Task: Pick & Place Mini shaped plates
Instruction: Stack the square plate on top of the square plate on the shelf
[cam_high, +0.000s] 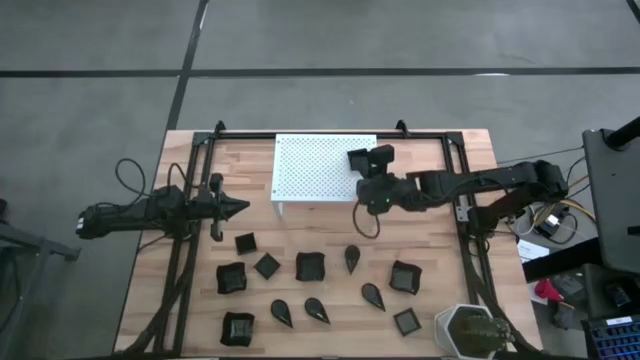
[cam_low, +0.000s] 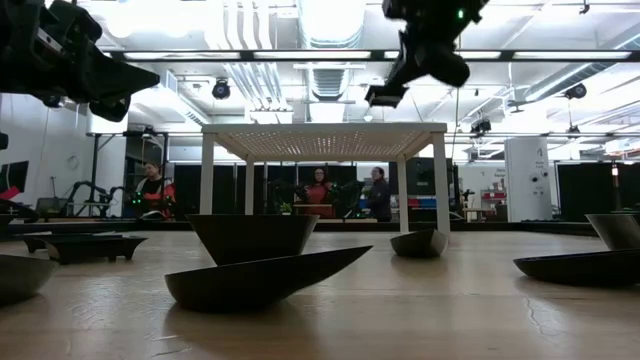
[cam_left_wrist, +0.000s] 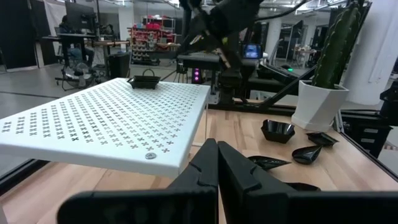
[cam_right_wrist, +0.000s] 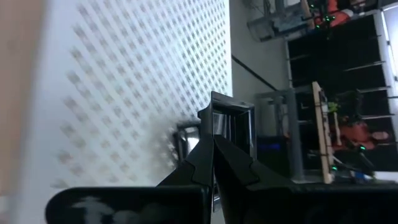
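Several small glossy black plates lie on the wooden table's near half, among them a raised-rim square and a teardrop. One more square plate rests flat on the top of the white perforated stand, near its right far corner; the left wrist view shows this plate too. My right gripper is shut with a small black square plate between its fingers. It hangs above the stand, slanting down toward the resting plate and clear of it. My left gripper waits shut at the table's left.
A pale hexagonal pot with a cactus stands at the near right corner. Black frame rails run along the table's left and right sides. People sit in the room beyond the table's far edge.
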